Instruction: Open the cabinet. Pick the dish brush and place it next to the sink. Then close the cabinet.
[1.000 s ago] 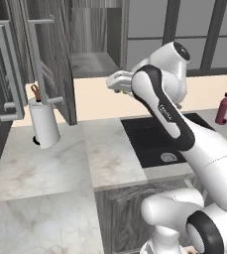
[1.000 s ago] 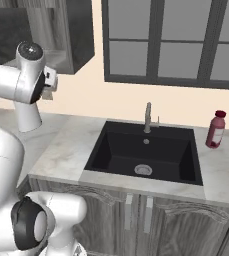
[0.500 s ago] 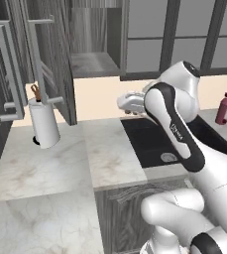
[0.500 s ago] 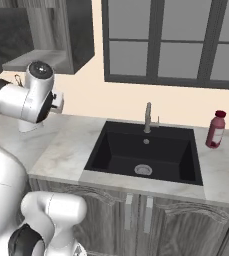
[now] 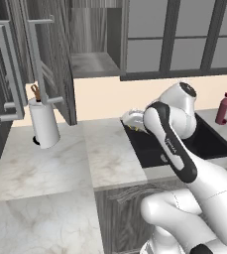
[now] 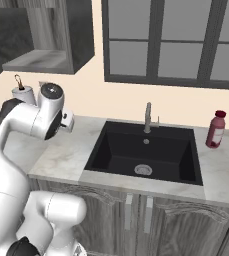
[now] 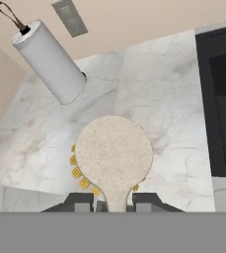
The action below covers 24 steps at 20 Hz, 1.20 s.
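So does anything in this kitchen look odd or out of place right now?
The cabinet door hangs wide open over the counter. The dish brush isn't lying anywhere: it's held in the jaws by its handle, above the marble left of the sink. Nothing looks spilled or broken.

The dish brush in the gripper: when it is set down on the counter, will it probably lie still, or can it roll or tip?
The dish brush has a flat round head with short yellow bristles beneath, so it probably rests steadily and should not roll. It looks small and light, so the gripper could nudge it while opening. The marble counter looks smooth; it may slide.
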Tool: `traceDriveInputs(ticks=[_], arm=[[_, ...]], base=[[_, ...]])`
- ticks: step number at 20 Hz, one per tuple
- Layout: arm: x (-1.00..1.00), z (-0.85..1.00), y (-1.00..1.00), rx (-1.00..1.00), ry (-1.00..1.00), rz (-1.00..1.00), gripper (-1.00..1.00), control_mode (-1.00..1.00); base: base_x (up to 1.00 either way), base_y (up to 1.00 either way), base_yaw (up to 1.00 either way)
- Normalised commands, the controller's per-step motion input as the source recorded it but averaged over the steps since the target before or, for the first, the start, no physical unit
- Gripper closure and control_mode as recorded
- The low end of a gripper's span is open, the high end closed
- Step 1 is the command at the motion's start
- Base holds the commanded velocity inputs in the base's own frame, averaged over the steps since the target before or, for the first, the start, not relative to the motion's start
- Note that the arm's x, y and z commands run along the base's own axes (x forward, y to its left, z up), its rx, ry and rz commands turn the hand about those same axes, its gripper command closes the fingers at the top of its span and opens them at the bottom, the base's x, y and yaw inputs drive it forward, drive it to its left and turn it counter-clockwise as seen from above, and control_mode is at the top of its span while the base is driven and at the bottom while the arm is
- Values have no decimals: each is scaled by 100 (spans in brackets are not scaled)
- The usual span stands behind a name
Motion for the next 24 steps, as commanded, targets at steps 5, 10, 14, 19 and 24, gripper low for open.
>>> traceDriveInputs(ticks=[5, 10, 14, 19, 24], arm=[[31, -68, -21, 0, 1, -11, 100, -100], [57, -57, -20, 0, 0, -5, 100, -100], [70, -40, -14, 0, 4, 0, 100, -100], [70, -38, -3, -1, 6, 0, 100, -100], [61, -40, 5, -8, 5, 0, 100, -100]], base=[[0, 0, 0], [0, 0, 0], [0, 0, 0], [0, 0, 0], [0, 0, 0]])
